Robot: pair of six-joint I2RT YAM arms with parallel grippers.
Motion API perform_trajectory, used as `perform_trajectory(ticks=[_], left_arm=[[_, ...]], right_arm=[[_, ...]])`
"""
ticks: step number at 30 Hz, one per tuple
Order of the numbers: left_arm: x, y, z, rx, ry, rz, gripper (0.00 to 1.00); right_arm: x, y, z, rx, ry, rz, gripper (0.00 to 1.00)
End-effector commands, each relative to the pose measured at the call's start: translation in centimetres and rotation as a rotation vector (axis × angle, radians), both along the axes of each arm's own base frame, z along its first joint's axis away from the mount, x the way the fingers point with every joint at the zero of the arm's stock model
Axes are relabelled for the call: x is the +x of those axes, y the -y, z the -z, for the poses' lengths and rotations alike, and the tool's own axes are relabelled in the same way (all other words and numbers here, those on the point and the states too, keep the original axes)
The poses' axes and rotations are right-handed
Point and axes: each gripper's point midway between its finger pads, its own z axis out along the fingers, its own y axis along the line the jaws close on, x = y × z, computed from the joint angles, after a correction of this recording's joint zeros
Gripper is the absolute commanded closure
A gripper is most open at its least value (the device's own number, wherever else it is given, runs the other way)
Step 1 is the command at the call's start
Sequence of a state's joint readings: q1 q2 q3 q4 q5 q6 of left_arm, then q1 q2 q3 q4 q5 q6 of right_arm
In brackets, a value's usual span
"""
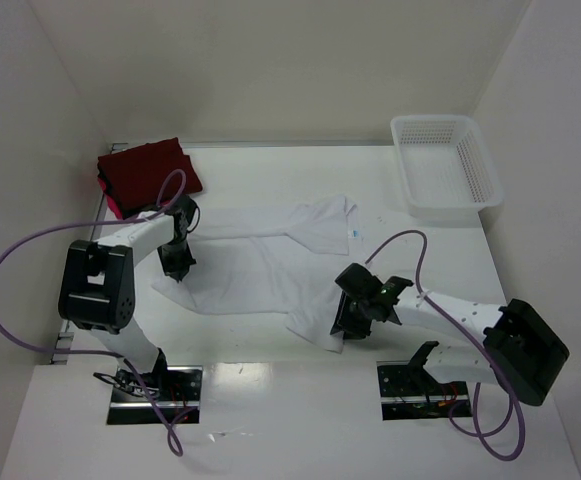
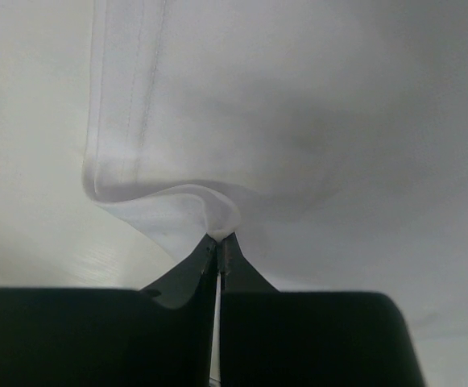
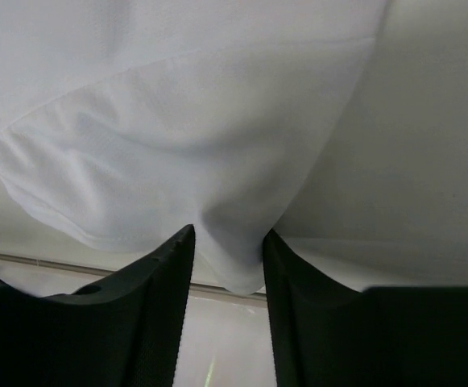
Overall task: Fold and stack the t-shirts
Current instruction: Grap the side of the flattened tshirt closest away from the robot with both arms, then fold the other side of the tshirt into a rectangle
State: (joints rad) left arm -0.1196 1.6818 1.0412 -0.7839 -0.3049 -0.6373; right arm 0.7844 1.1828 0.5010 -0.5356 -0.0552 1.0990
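White t-shirt (image 1: pixel 255 272) spread out on tabletop (image 1: pixel 290 420), middle. Dark red t-shirts (image 1: pixel 146 174) folded, far left corner. Left hand (image 2: pixel 219 240) pinched together on white hem edge. Right hand (image 3: pixel 227 242) apart, astride near corner of cloth, not clamped. Cloth looks thin, light, limp and likely sags and wrinkles. Best hold: stitched edges, both sides.
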Motion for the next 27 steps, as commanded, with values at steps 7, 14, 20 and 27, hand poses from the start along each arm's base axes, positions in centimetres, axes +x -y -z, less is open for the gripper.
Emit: perform_trajectory(ticks=[7, 14, 20, 27], left_arm=[[1.4, 0.4, -2.2, -0.031, 0.087, 0.023, 1.00], [3.0, 0.5, -4.8, -0.049, 0.186, 0.014, 1.00], [3.7, -1.5, -7.2, -0.031, 0.294, -0.071, 1.00], [3.4, -3.4, -7.9, -0.031, 0.326, -0.125, 1.00]], right_arm=[[-0.7, 0.4, 1.8, -0.085, -0.044, -0.010, 0.85], [1.3, 0.4, -1.4, -0.101, 0.046, 0.038, 1.00], [5.9, 0.0, -6.7, -0.012, 0.182, 0.115, 1.00], [12.5, 4.6, -8.4, -0.056, 0.291, 0.206, 1.00]])
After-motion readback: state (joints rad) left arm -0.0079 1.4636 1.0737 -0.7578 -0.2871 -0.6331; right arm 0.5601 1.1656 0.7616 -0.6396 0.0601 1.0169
